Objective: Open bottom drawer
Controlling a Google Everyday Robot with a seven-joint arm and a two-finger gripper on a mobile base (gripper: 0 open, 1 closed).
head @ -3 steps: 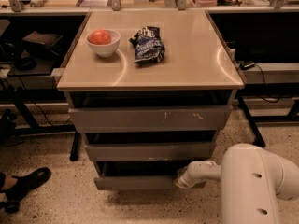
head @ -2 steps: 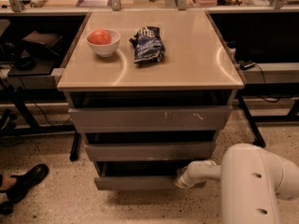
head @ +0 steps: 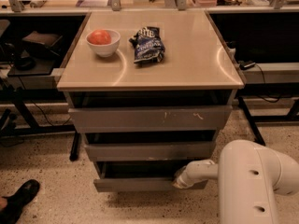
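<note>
The bottom drawer is the lowest and narrowest grey front of the cabinet, pulled out a little so a dark gap shows above it. My gripper is at the end of the white arm, right against the drawer's right part near its top edge. The mid-width drawer front and the widest front with pale scratches sit above it.
On the tan tabletop stand a white bowl with a red fruit and a dark chip bag. A shoe is on the speckled floor at lower left. Dark shelving with cables flanks both sides.
The shoe at lower left has shifted slightly. The arm has shifted slightly and the drawer is out a little further.
</note>
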